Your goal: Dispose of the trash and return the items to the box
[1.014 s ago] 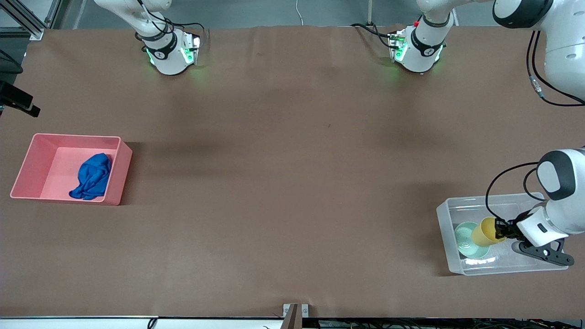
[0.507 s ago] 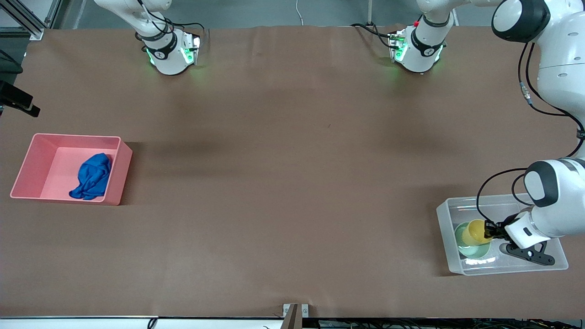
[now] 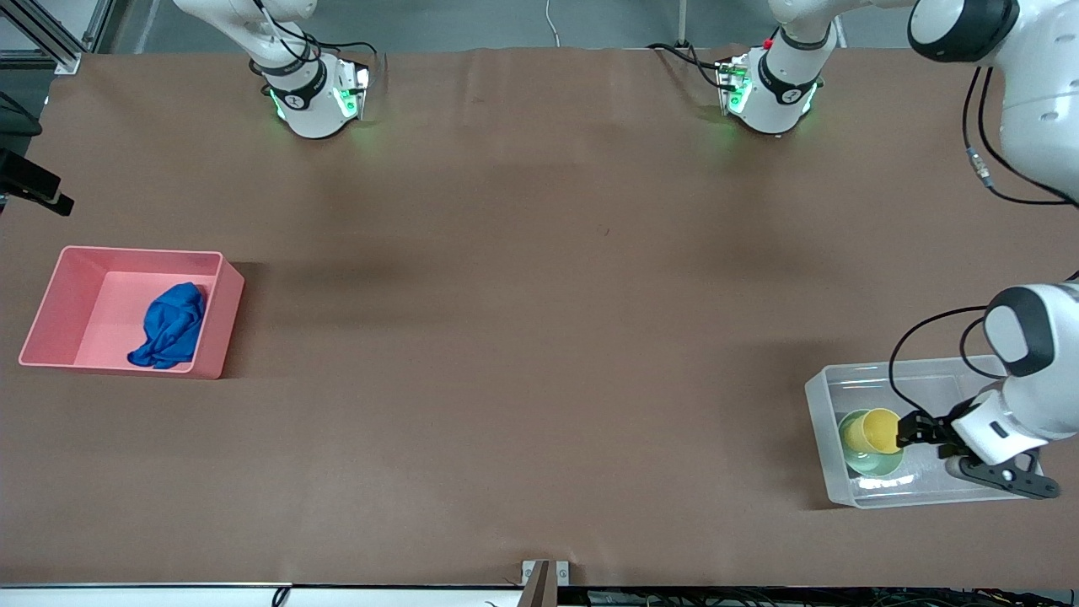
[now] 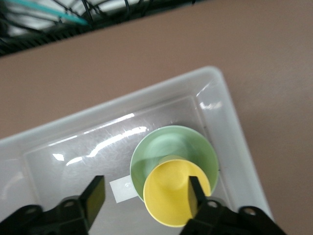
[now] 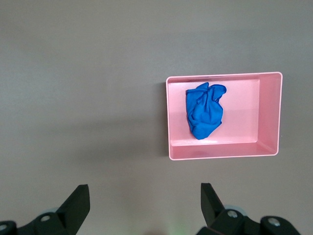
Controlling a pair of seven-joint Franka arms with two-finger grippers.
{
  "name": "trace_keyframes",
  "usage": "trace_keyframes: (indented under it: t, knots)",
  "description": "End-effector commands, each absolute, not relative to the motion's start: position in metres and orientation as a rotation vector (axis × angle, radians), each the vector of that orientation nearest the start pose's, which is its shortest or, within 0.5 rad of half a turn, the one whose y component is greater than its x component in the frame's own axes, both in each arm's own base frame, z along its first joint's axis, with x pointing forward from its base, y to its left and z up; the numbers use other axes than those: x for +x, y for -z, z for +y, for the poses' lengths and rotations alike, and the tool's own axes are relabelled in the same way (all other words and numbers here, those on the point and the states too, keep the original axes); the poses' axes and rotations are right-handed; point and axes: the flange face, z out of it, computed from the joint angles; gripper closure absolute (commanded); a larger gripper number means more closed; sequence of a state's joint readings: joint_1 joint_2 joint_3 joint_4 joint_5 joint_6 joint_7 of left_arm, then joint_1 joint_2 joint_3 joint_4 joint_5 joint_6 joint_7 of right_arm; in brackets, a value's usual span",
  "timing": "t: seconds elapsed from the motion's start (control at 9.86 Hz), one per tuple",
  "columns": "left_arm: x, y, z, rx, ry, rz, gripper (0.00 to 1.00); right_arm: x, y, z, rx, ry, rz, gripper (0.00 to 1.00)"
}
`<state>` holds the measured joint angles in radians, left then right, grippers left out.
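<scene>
The yellow cup [image 3: 877, 430] lies tilted in the mint-green bowl [image 3: 870, 460] inside the clear tub [image 3: 819, 403], at the left arm's end of the table. My left gripper [image 3: 912, 429] is above the tub, right beside the cup. In the left wrist view my left gripper [image 4: 145, 190] is open: one finger shows over the mouth of the cup [image 4: 171, 198] and the other is apart, over the tub floor. The bowl [image 4: 171, 144] and the tub's rim [image 4: 229, 100] also show there. The blue rag [image 3: 169, 327] lies in the pink bin [image 3: 50, 295]. My right gripper [image 5: 144, 196] is open and empty, high over the table.
The right wrist view shows the pink bin [image 5: 220, 156] with the rag [image 5: 204, 111] from above. A white sticker [image 4: 122, 190] is on the tub's bottom. The two arm bases stand along the table edge farthest from the front camera. Brown table lies between bin and tub.
My left gripper carried the cup sideways over the bowl, let it go and drew back a little toward the left arm's end. The cup now rests in the bowl.
</scene>
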<state>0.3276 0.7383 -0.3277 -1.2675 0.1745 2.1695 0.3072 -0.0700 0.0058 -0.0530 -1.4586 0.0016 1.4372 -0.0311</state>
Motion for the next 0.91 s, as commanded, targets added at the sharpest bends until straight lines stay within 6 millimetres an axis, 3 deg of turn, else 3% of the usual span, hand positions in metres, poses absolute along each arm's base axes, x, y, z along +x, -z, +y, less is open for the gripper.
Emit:
trace_keyframes:
  t: [0.0, 0.3, 0.51, 0.81]
  knots:
    - [0.720, -0.403, 0.043, -3.086, 0.278, 0.432, 0.00, 0.534, -0.664, -0.066, -3.149, -0.047, 0.148, 0.00]
    - [0.654, -0.498, 0.018, -3.018, 0.241, 0.362, 0.00, 0.534, -0.664, -0.066, -3.147, -0.050, 0.147, 0.00]
    - [0.620, -0.552, -0.026, -3.045, 0.160, 0.409, 0.00, 0.534, -0.664, -0.066, -3.147, -0.050, 0.147, 0.00]
    - [0.580, -0.626, -0.033, -3.086, 0.186, 0.364, 0.00, 0.534, -0.663, -0.067, -3.147, -0.052, 0.150, 0.00]
